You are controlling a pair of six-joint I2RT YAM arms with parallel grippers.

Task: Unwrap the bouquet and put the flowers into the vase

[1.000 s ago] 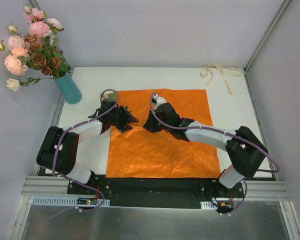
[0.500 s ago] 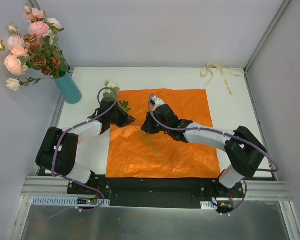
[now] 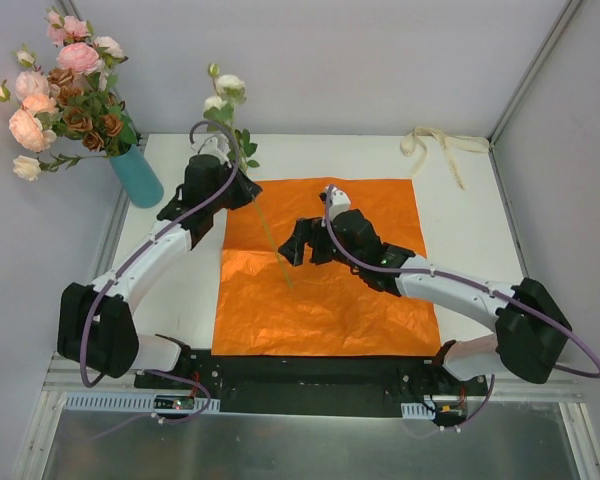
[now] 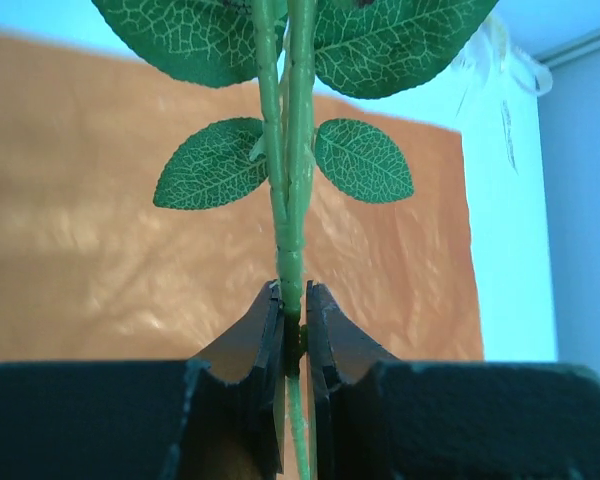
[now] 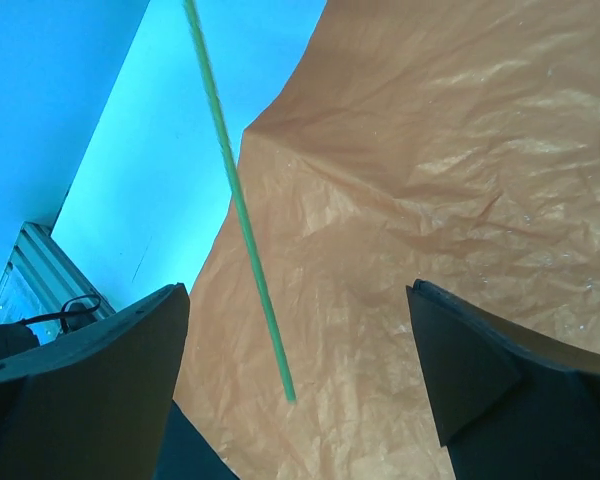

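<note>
**A:** What's just changed?

**B:** A handover. The right gripper (image 3: 298, 245) has released. Its fingers are spread wide over the orange paper (image 3: 360, 300), with nothing between them. The left gripper (image 4: 292, 310) is clenched on the green stem (image 4: 290, 200), just below a pair of leaves.

**A:** And a second ago?

**B:** Both grippers were huddled low over the middle of the paper, with the stem down between them. Now the left arm has stretched out to the paper's far-left corner and stood the stem up. Its cream rose (image 3: 230, 88) is high in the air and the bare lower end trails down over the paper.

**A:** Where does that leave the task?

**B:** Nearly done, I'd judge. The paper lies flat on the desk (image 3: 460, 230) and the ribbon (image 3: 440, 145) is off at the far right. The other flowers (image 3: 65, 90) stand in the vase (image 3: 138, 178) at the far left. This is the only stem I can see outside it. The left arm alone now has to carry it left to the vase.
</note>
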